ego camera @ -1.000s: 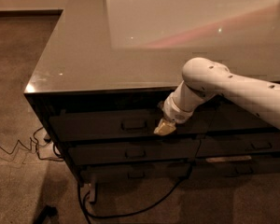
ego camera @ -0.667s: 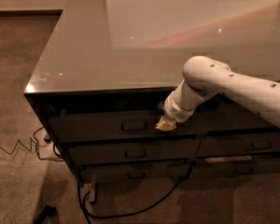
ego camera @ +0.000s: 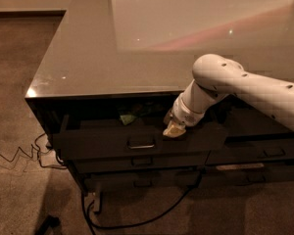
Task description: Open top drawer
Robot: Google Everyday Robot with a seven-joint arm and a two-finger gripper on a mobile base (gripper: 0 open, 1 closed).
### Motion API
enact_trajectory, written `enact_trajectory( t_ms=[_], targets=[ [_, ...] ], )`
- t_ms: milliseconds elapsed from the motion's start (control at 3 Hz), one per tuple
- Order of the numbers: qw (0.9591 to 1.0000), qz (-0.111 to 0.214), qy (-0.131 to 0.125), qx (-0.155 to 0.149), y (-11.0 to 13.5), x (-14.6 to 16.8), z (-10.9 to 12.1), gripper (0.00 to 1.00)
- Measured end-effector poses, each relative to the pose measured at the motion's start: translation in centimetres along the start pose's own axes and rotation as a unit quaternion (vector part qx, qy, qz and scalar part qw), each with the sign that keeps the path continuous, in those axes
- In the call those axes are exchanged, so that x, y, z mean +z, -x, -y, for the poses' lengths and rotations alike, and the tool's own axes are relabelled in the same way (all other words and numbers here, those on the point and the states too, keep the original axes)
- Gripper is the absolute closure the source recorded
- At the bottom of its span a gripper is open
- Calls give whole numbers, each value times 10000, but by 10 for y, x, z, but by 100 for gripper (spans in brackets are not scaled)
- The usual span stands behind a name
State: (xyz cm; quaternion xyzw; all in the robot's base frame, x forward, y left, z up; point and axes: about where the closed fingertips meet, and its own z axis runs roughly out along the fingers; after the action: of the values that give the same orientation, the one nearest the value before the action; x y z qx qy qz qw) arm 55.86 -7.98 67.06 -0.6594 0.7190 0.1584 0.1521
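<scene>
The top drawer point(ego camera: 108, 140) stands partly pulled out from under the counter, its dark front toward me and a small metal pull point(ego camera: 141, 144) at the centre. My gripper point(ego camera: 174, 129) rests at the top edge of the drawer front, just right of the pull, with the white arm point(ego camera: 245, 84) reaching in from the right. Something green point(ego camera: 128, 118) shows inside the drawer, in the gap behind the front.
A glossy grey countertop point(ego camera: 137, 48) overhangs the drawers. Slimmer dark drawers point(ego camera: 137, 161) sit below, and more drawers point(ego camera: 267, 152) are to the right. Black cables point(ego camera: 137, 222) run over the carpet in front, and thin wires point(ego camera: 12, 155) lie at the left.
The top drawer has slid out toward me, opening a gap under the counter. My gripper has stayed in about the same place.
</scene>
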Motion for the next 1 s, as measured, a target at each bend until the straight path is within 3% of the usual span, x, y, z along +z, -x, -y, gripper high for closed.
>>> enact_trajectory(
  t_ms=[333,1000],
  targets=[
    [10000,0,0,0,0,0,0,81],
    [10000,0,1,0,0,0,0,35]
  ],
)
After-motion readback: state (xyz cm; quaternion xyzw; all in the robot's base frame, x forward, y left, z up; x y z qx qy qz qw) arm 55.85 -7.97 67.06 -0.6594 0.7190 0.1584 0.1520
